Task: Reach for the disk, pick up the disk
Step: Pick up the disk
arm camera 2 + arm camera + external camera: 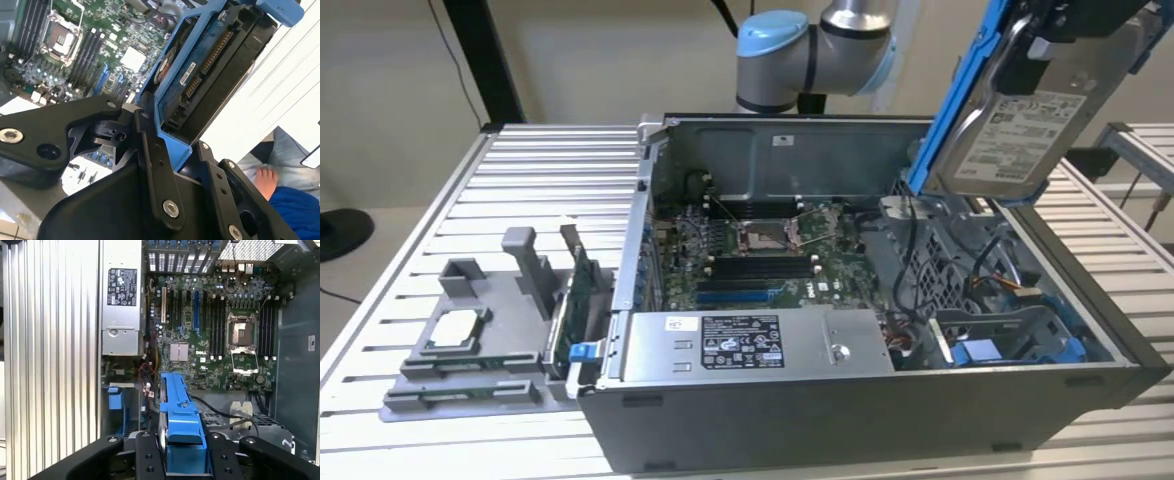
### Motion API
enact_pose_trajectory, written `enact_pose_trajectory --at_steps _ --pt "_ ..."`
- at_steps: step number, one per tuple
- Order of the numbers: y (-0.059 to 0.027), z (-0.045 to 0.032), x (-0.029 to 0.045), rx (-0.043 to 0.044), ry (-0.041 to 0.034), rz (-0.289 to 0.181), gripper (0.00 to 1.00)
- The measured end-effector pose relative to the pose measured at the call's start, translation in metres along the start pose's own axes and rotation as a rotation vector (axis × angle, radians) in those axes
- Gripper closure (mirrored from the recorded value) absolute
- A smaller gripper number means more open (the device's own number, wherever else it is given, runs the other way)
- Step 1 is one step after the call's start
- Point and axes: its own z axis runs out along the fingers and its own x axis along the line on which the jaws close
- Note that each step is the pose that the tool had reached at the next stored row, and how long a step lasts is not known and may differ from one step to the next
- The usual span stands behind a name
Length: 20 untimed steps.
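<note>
Pick-up step looks done: your tool (182, 460) grips the disk (1014, 125) by its blue carrier, held upper right of frame above the open case (854, 400) (clear of it).

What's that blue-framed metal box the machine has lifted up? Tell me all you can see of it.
The disk is a flat silver-grey metal slab with a white printed label, set in a bright blue plastic frame. It hangs tilted on edge above the open computer case, touching nothing below. The black tool clamps it on both sides; in the second wrist view its connector edge shows.
</note>
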Motion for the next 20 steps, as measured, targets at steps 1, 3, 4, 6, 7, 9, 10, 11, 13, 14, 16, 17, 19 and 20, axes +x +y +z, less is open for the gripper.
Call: enact_pose_trajectory --at_steps 1,3,4,6,7,9,10,11,13,14,16,17,19,20 --pt "-0.0007 -0.0001 0.0029 -0.0001 0.0000 0.000 1.00" --pt "-0.0022 -0.0002 0.0088 -0.0002 -0.0001 0.000 1.00" --pt "-0.0029 -0.0003 0.0116 -0.0002 0.0000 0.000 1.00" --pt "-0.0042 -0.0004 0.0174 -0.0002 0.0000 0.000 1.00" --pt "-0.0048 -0.0005 0.0202 -0.0003 -0.0001 0.000 1.00" --pt "-0.0061 -0.0006 0.0263 -0.0003 -0.0001 0.000 1.00" --pt "-0.0066 -0.0006 0.0289 -0.0003 -0.0001 0.000 1.00" --pt "-0.0072 -0.0006 0.0318 -0.0003 -0.0002 0.000 1.00" --pt "-0.0083 -0.0005 0.0370 -0.0003 0.0000 0.000 1.00" --pt "-0.0087 -0.0004 0.0396 -0.0003 0.0000 0.000 1.00" --pt "-0.0095 0.0000 0.0448 -0.0003 -0.0001 0.001 1.00" --pt "-0.0099 0.0001 0.0473 -0.0003 -0.0001 0.001 1.00" --pt "-0.0106 0.0005 0.0523 -0.0003 0.0000 0.002 1.00" --pt "-0.0110 0.0008 0.0550 -0.0003 -0.0001 0.002 1.00"
